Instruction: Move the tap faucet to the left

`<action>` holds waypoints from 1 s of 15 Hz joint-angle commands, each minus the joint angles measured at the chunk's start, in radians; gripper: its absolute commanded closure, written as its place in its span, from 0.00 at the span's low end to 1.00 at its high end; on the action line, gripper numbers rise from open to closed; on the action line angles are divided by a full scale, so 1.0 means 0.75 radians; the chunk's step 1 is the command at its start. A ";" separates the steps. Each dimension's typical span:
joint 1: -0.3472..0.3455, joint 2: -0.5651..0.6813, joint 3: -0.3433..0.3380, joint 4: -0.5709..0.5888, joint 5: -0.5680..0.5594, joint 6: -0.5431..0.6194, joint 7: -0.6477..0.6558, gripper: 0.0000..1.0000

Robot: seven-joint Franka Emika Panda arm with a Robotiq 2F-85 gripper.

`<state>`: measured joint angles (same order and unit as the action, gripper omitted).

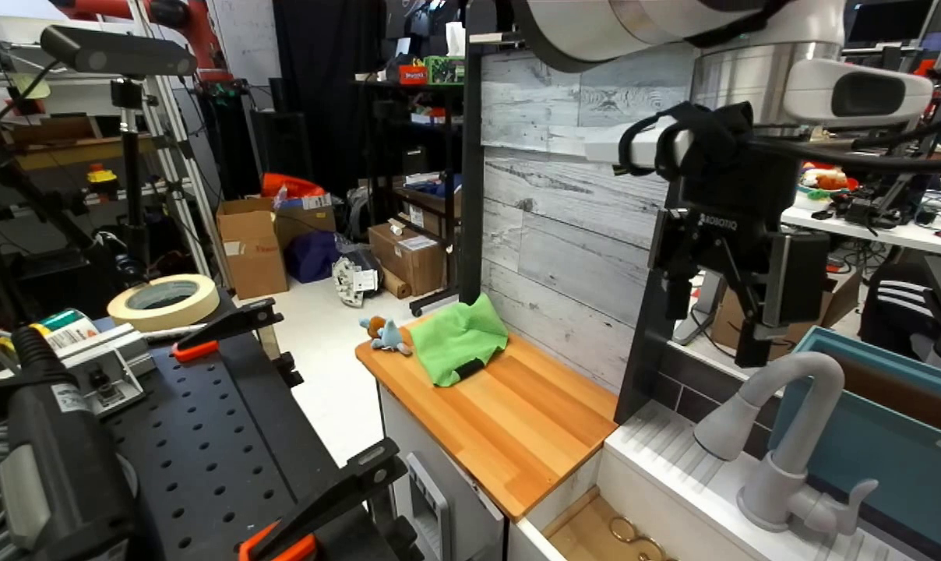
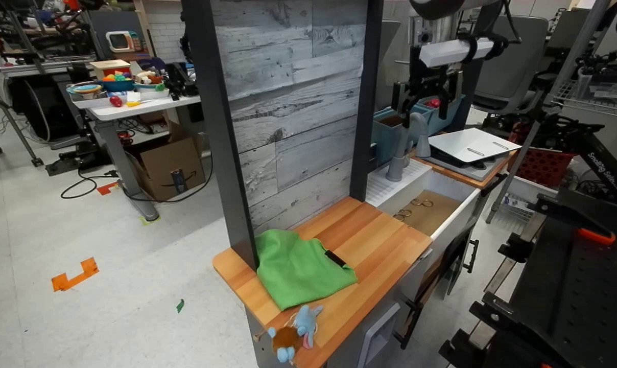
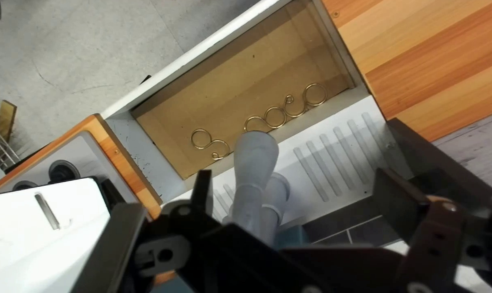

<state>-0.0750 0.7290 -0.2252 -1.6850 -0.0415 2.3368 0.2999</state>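
Observation:
The tap faucet is light grey, with a thick arched neck on an upright base and a side handle. It stands on the white ribbed sink ledge in both exterior views (image 1: 812, 413) (image 2: 397, 166). My gripper (image 1: 716, 329) is open and empty, pointing down above the faucet's arch; it also shows open in an exterior view (image 2: 425, 116). In the wrist view, the faucet (image 3: 255, 162) lies between the spread fingers (image 3: 299, 185), nearer the left finger. Its upper tube is partly hidden behind the gripper there. I see no clear contact between finger and faucet.
A white sink basin (image 2: 426, 214) with a brown bottom holds several brass rings. A blue bin (image 1: 883, 436) stands behind the faucet. A wooden counter (image 1: 517, 405) carries a green cloth (image 1: 459, 339) and a small toy (image 1: 387, 335). A dark post (image 2: 367, 102) borders the sink.

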 commanded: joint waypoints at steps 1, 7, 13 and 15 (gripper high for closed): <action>-0.013 0.031 -0.038 -0.006 -0.020 0.119 0.043 0.00; -0.095 0.089 -0.017 0.009 0.049 0.324 -0.009 0.00; -0.129 0.126 0.015 -0.012 0.075 0.384 -0.057 0.51; -0.135 0.117 0.039 -0.048 0.090 0.422 -0.087 0.66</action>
<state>-0.1511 0.8243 -0.2341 -1.6895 -0.0052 2.5950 0.2883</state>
